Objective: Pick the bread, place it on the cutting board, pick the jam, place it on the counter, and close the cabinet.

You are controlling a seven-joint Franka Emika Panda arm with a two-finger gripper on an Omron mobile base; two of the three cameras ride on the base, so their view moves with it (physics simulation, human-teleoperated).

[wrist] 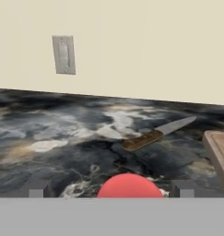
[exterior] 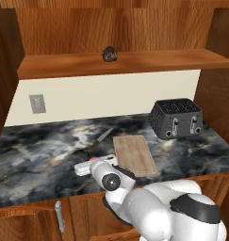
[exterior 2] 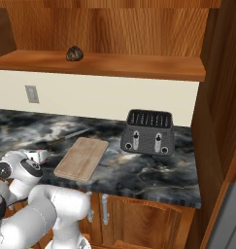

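The pincer (wrist: 111,191) sits low over the front edge of the worktop (exterior: 36,155), its two dark tips standing apart on either side of the jam (wrist: 129,185), a small smooth red jar with a rounded outline; whether the tips are pressing it cannot be told. In the left base view the hand lies just beside the front left corner of the cutting board (exterior: 134,153), a pale rectangular wooden slab with rounded corners and visible grain. The bread (exterior: 109,53), a dark, rough, speckled lump, rests on the inner shelf of the cabinet (exterior: 111,28), whose reddish-brown panels show a polished wood grain. The bread thus appears not yet moved, while the step in hand seems to be setting the jam on the dark veined marble. The next move probably calls for releasing the jar and lifting clear. A knife (wrist: 155,134) with a wooden handle lies behind the jar; a ribbed dark toaster (exterior: 176,117) stands near the right back corner.
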